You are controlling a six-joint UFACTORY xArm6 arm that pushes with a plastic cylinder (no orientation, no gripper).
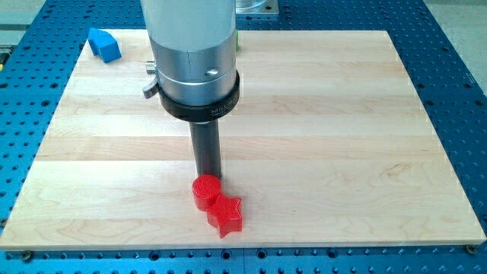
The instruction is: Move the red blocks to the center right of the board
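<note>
A red round block [205,192] sits near the view's bottom middle of the wooden board [342,152]. A red star-shaped block [227,214] lies touching it at its lower right. My tip [206,176] stands right behind the round block, at its top edge, apparently in contact; the rod's very end is partly hidden by that block. Both red blocks are left of the board's centre line and close to the bottom edge.
A blue block [104,44] lies at the board's top left corner. The arm's grey cylinder body [194,53] hangs over the top middle of the board. A blue perforated table [456,91] surrounds the board.
</note>
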